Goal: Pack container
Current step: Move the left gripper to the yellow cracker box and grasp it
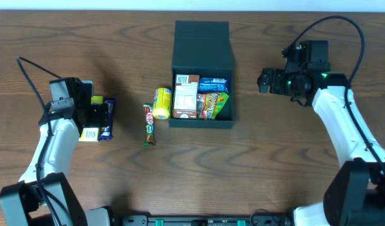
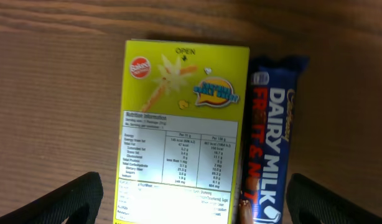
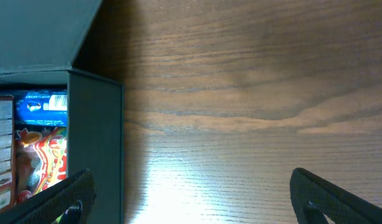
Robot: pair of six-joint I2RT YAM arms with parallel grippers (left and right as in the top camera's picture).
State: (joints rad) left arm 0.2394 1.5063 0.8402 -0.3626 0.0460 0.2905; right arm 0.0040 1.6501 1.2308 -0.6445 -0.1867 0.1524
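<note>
container [image 1: 202, 47] at middle of bench [image 1: 286, 169], lid back, crowded; left gripper [image 2: 206, 202] wide above yellow box [image 2: 185, 112] and chocolate bar [image 2: 275, 143], touching; we fear closing catches both, one slips; right gripper [image 3: 191, 199] wide, empty, beside container

White-shelled arms [image 1: 343, 119], black joints [image 1: 354, 185], looping black cables [image 1: 333, 20] — green lights [image 1: 286, 75] at the right wrist.

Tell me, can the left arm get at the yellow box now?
Probably yes. The left gripper hangs open right over the yellow box, with nothing covering it. But the Dairy Milk bar lies close beside it, also between the jaws, so both might be caught.
</note>
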